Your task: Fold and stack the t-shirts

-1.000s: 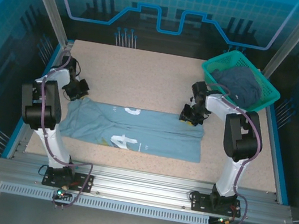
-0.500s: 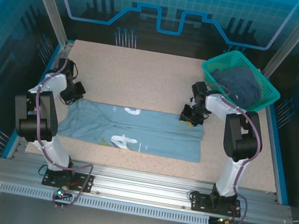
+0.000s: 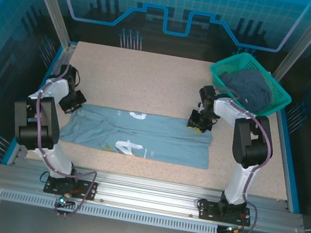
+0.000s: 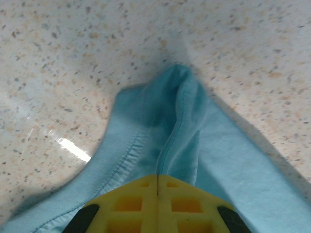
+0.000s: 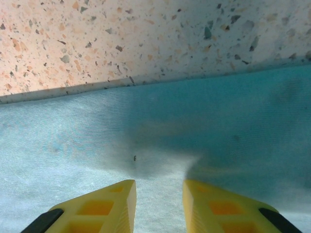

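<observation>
The pale blue-grey t-shirt (image 3: 158,135) lies folded into a long band across the near half of the table (image 3: 149,79), with white lettering (image 3: 126,146) showing. My left gripper (image 3: 73,103) is at the shirt's far left corner. In the left wrist view it (image 4: 157,175) is shut on a raised ridge of that cloth (image 4: 182,121). My right gripper (image 3: 196,123) is low over the far right edge of the shirt. There its jaws (image 5: 159,187) stand apart, with flat cloth (image 5: 146,126) beneath them. The darker slate t-shirt (image 3: 250,87) lies crumpled in the basket.
The teal-green mesh basket (image 3: 231,62) stands at the far right corner, just behind my right arm. Bare speckled tabletop stretches behind the shirt. Blue rails edge the table left and right, and metal posts rise at the back corners.
My left gripper has shifted left and nearer, drawing the shirt's left corner with it. The right gripper has stayed put.
</observation>
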Robot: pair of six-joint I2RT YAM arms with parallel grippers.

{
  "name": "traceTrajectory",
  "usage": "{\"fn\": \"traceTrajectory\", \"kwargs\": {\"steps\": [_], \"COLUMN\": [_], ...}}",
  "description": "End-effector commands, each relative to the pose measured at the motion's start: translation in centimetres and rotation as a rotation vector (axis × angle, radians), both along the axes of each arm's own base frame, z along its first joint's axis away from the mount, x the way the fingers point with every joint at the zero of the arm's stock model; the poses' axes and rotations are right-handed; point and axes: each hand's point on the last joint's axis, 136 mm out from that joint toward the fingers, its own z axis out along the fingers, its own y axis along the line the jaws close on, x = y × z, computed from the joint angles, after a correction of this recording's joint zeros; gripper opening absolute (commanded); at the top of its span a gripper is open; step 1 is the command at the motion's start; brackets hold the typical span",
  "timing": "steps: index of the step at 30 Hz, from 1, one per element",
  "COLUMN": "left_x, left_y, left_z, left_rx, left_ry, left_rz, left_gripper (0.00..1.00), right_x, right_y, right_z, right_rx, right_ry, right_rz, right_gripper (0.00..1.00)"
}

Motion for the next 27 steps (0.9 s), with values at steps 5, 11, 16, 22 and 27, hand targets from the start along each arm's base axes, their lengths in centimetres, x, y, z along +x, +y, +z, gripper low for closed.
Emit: {"fn": "traceTrajectory", "kwargs": {"steps": [5,11,16,22,27], "left_x": [-2.4,-3.1,-3.5,-3.6,-3.6], "left_y": [0.6,1.0,1.1,0.9,0.8], "left_z": [-1.3,-1.3,-0.6,-0.3,2.2], "left_rx": [0.027,0.056,0.062,0.047,0.063], "left_ry": [0.106,0.134,0.128,0.123,0.045], "left_rz": [0.023,0.022,0.055,0.091,0.143], "left_gripper": [0.06,0.25,0.29,0.30,0.41], "right_x": [-0.8,-1.1,-1.8,-3.4,-6.1], "right_y": [-0.3,-1.5,-3.4,-5.2,-6.1], "right_z": [-0.6,0.3,1.1,2.2,3.8], "right_rx": [-0.022,-0.072,-0.112,-0.136,-0.139], "right_ry": [0.042,0.010,-0.013,-0.029,-0.026], "right_rz": [0.001,-0.022,-0.087,-0.157,-0.205], "right_gripper": [0.31,0.31,0.31,0.30,0.30]}}
